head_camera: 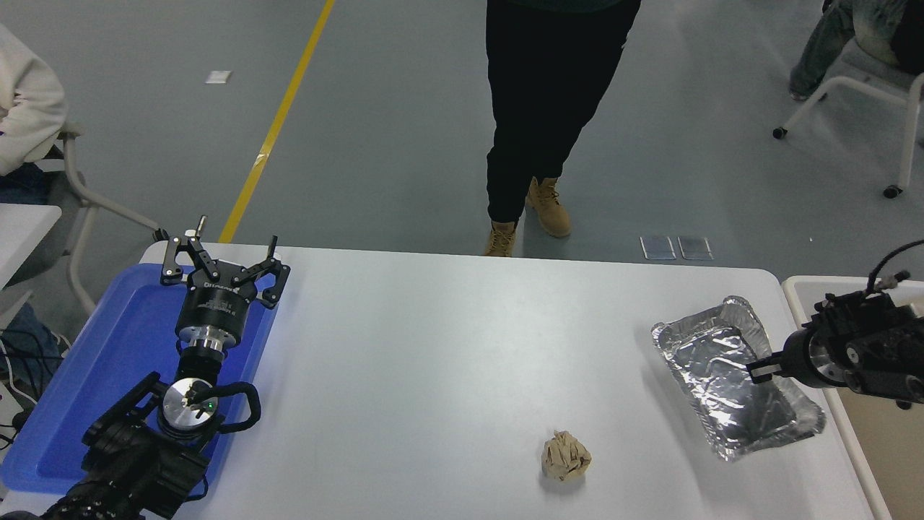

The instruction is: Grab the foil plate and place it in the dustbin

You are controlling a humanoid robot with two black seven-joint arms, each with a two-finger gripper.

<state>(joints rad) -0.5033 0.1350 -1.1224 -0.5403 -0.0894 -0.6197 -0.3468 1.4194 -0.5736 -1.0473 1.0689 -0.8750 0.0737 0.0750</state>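
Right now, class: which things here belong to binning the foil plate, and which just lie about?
Job: foil plate, dustbin, right gripper at the plate's right rim.
Lying about: brown paper ball, blue tray, parked left gripper.

A single head camera, mounted high on the robot's side, looks forward and down across the white table [447,339]. The left arm enters from the near left corner, the right arm from the right edge. The far table edge, grey floor and a standing person's legs [548,115] fill the top; no second view overlaps.
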